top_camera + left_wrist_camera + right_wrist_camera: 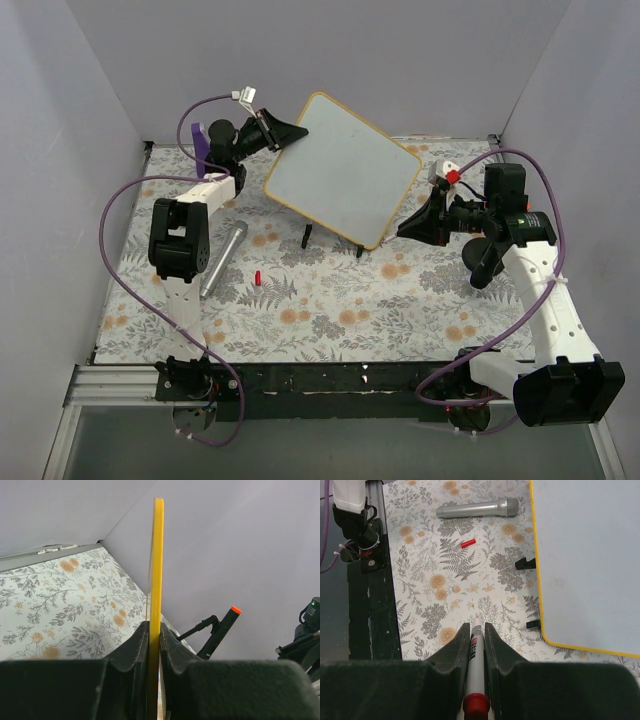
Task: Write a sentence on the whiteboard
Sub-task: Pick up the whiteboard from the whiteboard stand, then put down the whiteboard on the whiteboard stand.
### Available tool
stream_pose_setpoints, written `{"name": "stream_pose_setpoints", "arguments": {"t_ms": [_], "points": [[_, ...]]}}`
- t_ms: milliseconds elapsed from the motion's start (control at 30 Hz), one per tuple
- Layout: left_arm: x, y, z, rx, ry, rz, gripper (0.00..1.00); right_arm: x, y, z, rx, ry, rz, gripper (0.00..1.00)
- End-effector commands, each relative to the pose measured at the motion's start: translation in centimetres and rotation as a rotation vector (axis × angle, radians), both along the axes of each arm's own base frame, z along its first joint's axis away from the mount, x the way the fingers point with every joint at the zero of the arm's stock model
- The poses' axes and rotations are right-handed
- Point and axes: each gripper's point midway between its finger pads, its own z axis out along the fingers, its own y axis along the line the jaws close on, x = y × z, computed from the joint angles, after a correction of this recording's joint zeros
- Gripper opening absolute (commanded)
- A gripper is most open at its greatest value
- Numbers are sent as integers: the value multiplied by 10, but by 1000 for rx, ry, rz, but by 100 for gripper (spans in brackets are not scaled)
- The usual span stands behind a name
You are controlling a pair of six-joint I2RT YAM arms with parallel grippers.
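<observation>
Whiteboard (pixel 345 170), blank, stands tilted at the far middle of the table (pixel 330 300), its edge clamped in the left pincer (pixel 288 134), likely to steady it. Right pincer (pixel 405 229) grips a marker (pixel 476 655) just beside it, seemingly poised to write.

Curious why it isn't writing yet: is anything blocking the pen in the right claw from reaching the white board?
Nothing visible does. The right gripper, shut on the marker, sits just off the whiteboard's edge with only open air between. The microphone and small red piece lie on the table, aside.
</observation>
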Motion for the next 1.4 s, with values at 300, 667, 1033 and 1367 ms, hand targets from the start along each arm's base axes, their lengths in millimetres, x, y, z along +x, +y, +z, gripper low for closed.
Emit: {"name": "stream_pose_setpoints", "arguments": {"t_ms": [300, 667, 1033, 1367], "points": [[-15, 9, 123, -104, -185, 103, 0, -5, 0, 27, 19, -61, 15, 1], [-20, 1, 103, -52, -165, 55, 0, -8, 0, 25, 20, -61, 14, 1], [-4, 3, 77, -47, -197, 41, 0, -8, 0, 20, 21, -49, 11, 1], [-13, 6, 15, -52, -191, -105, 0, -6, -1, 12, 14, -33, 3, 1]]}}
